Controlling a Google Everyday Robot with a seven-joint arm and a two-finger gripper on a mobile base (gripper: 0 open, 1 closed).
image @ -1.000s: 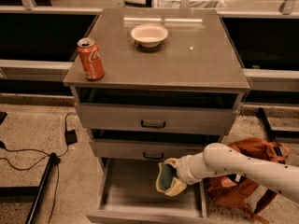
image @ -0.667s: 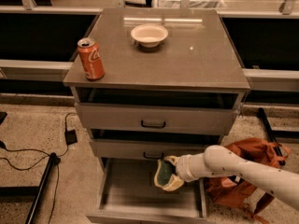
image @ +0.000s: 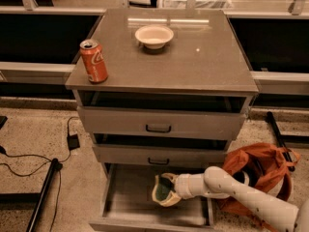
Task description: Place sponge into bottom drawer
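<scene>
The bottom drawer [image: 126,204] is pulled open below the two upper drawers with dark handles, its grey floor showing. My gripper [image: 166,189] reaches in from the right on a white arm and is shut on the sponge [image: 162,192], pale yellow with a dark green face. It holds the sponge inside the open drawer, near the middle, just above the floor. I cannot tell if the sponge touches the floor.
A red soda can [image: 93,61] stands at the cabinet top's left front. A white bowl [image: 154,36] sits at the back middle. An orange bag [image: 263,172] lies on the floor right of the cabinet. Black cables and a stand leg [image: 43,192] lie at left.
My gripper has moved left and down with the sponge, deeper into the open bottom drawer.
</scene>
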